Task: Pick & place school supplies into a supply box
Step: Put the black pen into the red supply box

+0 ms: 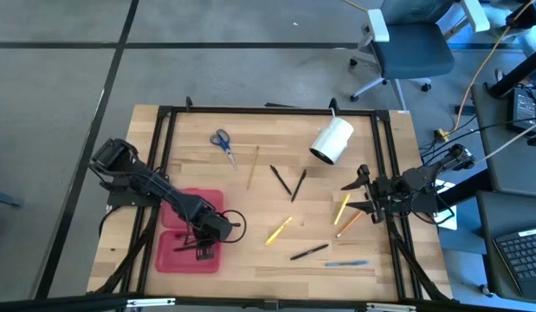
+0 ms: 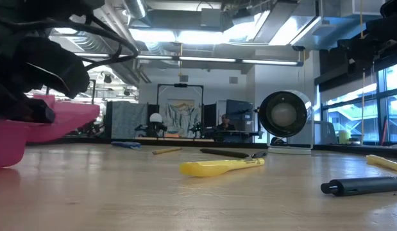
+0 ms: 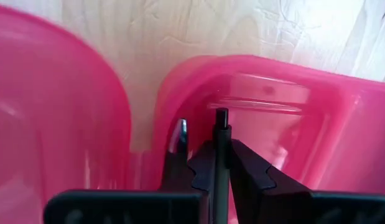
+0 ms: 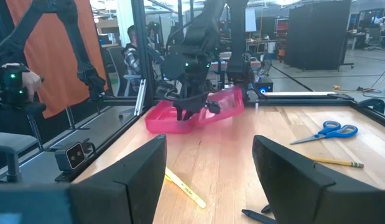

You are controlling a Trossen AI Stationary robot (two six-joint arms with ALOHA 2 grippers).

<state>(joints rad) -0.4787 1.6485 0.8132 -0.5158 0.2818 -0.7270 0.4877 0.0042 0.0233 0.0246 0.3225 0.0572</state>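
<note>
The left hand (image 3: pixel 208 158) pinches a black pen (image 3: pixel 221 155) over the open red pencil case (image 1: pixel 191 231) at the worktop's left front. Placing is under way; next it likely needs only releasing. The right hand (image 1: pixel 361 196) waits spread beside loose pencils.

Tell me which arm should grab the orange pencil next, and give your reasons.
Right. The right gripper hangs open at the table's right edge, close beside the orange pencil. The left gripper is across the table over the red supply box, shut on a black pen it has yet to drop.
</note>
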